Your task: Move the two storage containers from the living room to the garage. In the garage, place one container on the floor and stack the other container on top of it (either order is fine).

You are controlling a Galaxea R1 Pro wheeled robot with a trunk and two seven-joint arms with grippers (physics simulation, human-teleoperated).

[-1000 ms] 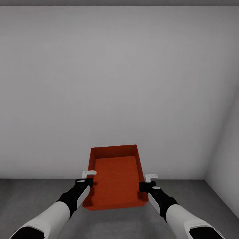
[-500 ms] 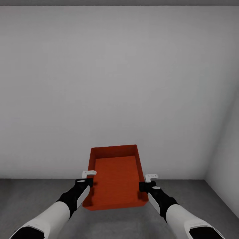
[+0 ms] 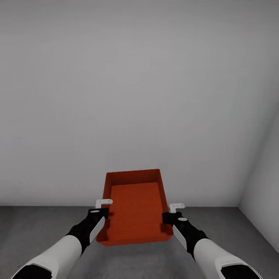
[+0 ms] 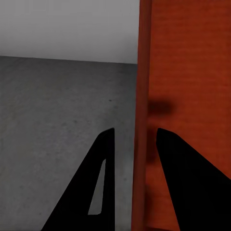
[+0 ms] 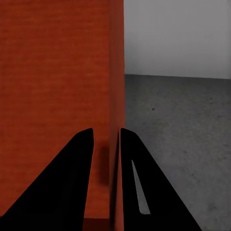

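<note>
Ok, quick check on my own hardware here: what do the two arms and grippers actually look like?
Both arms match: glossy white forearm shells run into black wrist sections, each with a small white oval mark and a white side panel. A small white bracket sits beyond each wrist. The left gripper and right gripper have flat, black, tapering fingers, the outer one with a narrow slot. No cables visible.

Even, soft, dim grey light; sharp renders, faint shadows.

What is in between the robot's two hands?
The red-orange open-top storage container, seen in the head view: left gripper and right gripper each clamp a side wall.
</note>
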